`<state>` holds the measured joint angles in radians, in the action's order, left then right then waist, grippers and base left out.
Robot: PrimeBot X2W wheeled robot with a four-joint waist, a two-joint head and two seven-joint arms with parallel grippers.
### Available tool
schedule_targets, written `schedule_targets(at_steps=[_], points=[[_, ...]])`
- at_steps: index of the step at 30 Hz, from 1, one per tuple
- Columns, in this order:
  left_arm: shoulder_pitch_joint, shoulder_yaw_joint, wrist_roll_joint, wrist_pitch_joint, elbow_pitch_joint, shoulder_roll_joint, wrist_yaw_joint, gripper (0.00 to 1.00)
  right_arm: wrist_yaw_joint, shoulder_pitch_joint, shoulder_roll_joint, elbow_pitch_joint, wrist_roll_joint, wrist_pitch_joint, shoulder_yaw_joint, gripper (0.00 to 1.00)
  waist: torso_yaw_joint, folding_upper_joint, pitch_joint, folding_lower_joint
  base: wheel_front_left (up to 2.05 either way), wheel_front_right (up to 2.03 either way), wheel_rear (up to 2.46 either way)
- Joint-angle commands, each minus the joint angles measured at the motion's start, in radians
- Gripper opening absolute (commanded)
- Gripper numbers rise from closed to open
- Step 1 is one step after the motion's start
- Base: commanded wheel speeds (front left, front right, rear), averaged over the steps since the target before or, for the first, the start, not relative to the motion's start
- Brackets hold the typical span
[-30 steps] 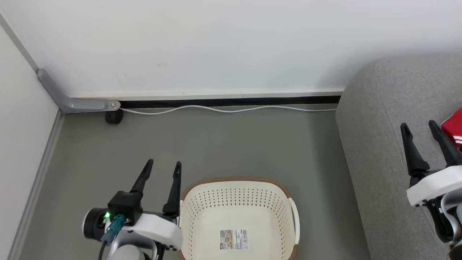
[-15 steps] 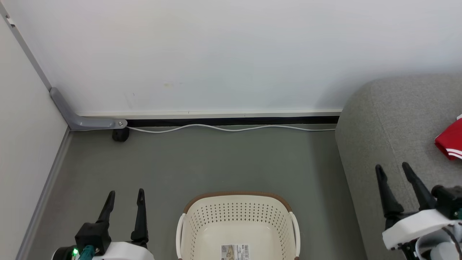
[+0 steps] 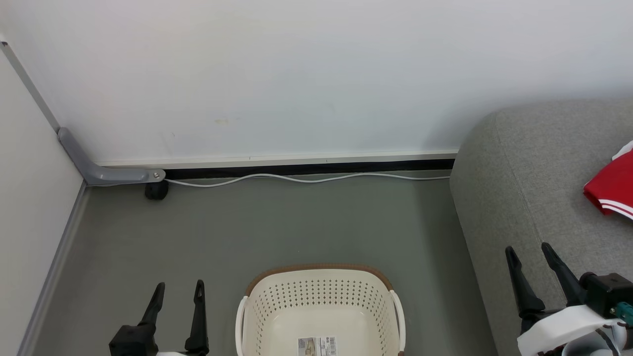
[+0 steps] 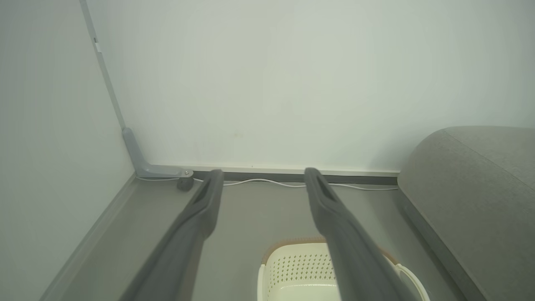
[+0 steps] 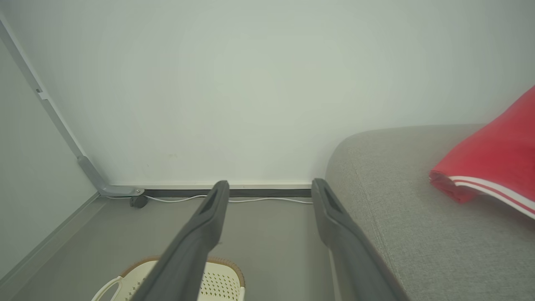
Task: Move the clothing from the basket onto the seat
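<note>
1. The basket seems to hold just its paper label (its near end is cut off), so the moving looks done; next calls for a check, not a grasp.
2. The clothing lies on the seat, well beyond the right hand. That hand and the left hand are spread and empty.

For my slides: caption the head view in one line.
Red clothing lies on the grey seat; the basket shows just a label inside; left gripper and right gripper hang open.

Red clothing atop grey seat; cream perforated basket nearby.
</note>
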<state>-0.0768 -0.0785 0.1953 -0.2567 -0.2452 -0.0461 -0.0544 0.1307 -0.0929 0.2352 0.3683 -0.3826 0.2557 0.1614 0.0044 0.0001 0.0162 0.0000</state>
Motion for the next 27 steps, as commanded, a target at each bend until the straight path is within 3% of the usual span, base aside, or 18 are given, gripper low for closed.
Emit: schedule_targets(at_steps=[1, 20, 21, 27], points=[[0.023, 0.028, 0.007, -0.005, 0.027, -0.004, -0.005, 1.0, 0.0, -0.017, 0.016, -0.026, 0.008, 0.006, 0.011, 1.0, -0.001, -0.0001, -0.001, 0.0, 0.0, 0.0, 0.0], [0.031, 0.001, 0.025, -0.005, 0.02, -0.004, -0.003, 1.0, 0.0, -0.021, 0.022, -0.024, 0.006, 0.006, 0.008, 1.0, -0.005, -0.0001, -0.013, 0.0, 0.0, 0.0, 0.0], [-0.001, -0.028, 0.021, 0.0, -0.005, 0.0, 0.0, 0.0, 0.0, 0.001, -0.001, 0.004, 0.006, 0.0, -0.003, 0.0, -0.005, -0.0001, -0.013, 0.0, 0.0, 0.0, 0.0], [-0.003, -0.024, 0.061, 0.014, -0.049, 0.005, 0.006, 0.0, 0.0, 0.024, -0.031, 0.035, -0.03, -0.011, 0.002, 0.0, -0.006, -0.0001, -0.013, 0.0005, 0.0, 0.0, 0.0]])
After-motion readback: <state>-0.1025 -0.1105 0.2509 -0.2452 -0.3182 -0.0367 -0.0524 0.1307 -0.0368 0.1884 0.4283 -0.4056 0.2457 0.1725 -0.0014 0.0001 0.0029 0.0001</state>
